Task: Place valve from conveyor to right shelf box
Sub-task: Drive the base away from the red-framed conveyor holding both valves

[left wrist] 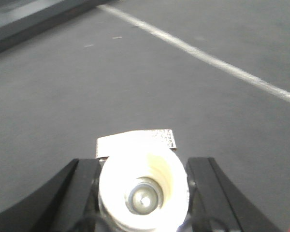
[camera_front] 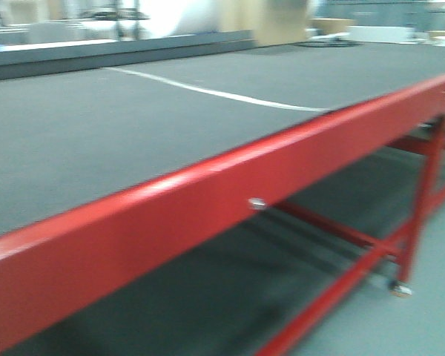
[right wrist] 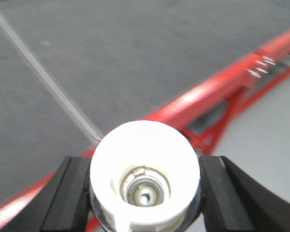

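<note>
Filling the 6 o'clock edge of the left wrist view, the left valve (left wrist: 143, 193) is showing its pale, cup-shaped base end-on, with a small silver ring and stud sitting in the middle. The left end effector (left wrist: 143, 166) is gripping it at a narrow opening, black fingers (left wrist: 82, 188) pressing its flanks at 9 and 3 o'clock. A pale tag (left wrist: 135, 140) is peeking out at 12 o'clock behind the base; I cannot tell what it belongs to. The right wrist view is giving much the same picture. The right valve (right wrist: 145, 174) is sitting base-first in the right end effector (right wrist: 145, 164), which is also clamping it at 9 and 3 o'clock.

Beyond both, the bench (left wrist: 87, 96), the conveyor's dark grey belt, is stretching away with a white line (left wrist: 208, 58) crossing it. The right valve is hanging over the red frame (right wrist: 208, 89) at the belt's edge, with floor showing toward 4 o'clock. Whether the left valve is touching the belt cannot be told. No shelf box is appearing in any view.

Each valve is looking rigid and probably dense for its size, not fragile. Its metal parts are likely slick, and the round base could twist between flat pads. Gripping squarely across the widest part of the base, as both are doing, seems the soundest hold.
</note>
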